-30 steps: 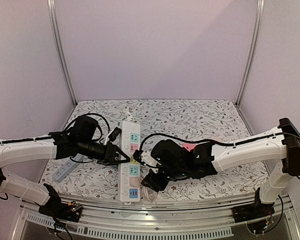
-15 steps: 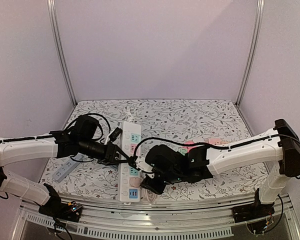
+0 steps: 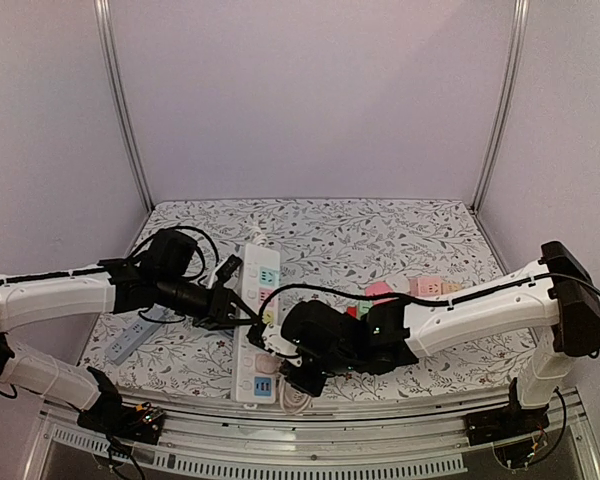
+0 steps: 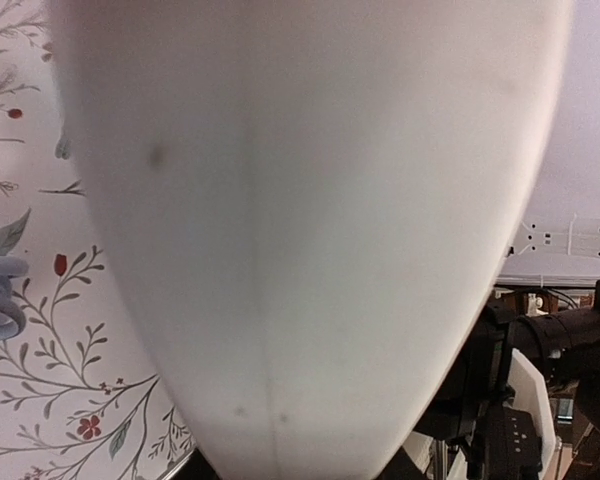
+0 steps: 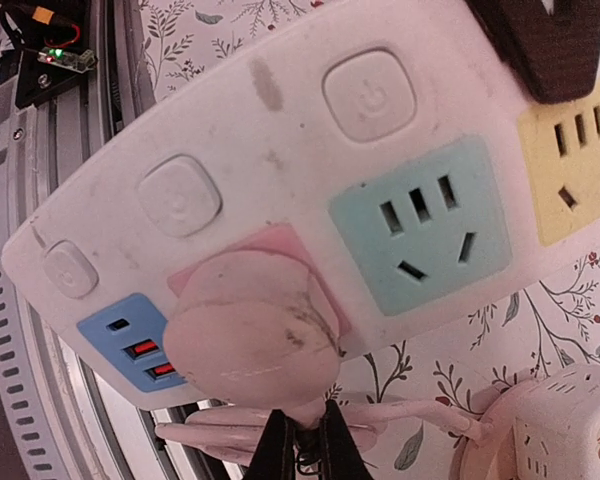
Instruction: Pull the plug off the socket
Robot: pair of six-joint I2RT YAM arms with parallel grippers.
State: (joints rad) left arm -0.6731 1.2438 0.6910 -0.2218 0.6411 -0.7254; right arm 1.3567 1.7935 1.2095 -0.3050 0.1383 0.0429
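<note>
Closure of my right gripper (image 5: pixel 300 452) at the near end of the power strip (image 5: pixel 280 150). One second earlier its fingers are apart and the arm sits to the right of the strip in the top view. Now the arm reaches further left, over the strip's lower end, and the fingers are drawn together at the bottom centre of the right wrist view. They meet just under the plug (image 5: pixel 255 335), where its cord (image 5: pixel 410 415) leaves; whether they pinch anything I cannot tell. The plug is seated in the pink socket, lower left of that view, to the right of the blue USB block (image 5: pixel 130 345). My left gripper (image 3: pixel 238 312) lies at the strip's left edge, unchanged. Its own camera shows mostly blurred white, but it most likely clamps the strip. Judgement: closing looks done; the pull remains.
</note>
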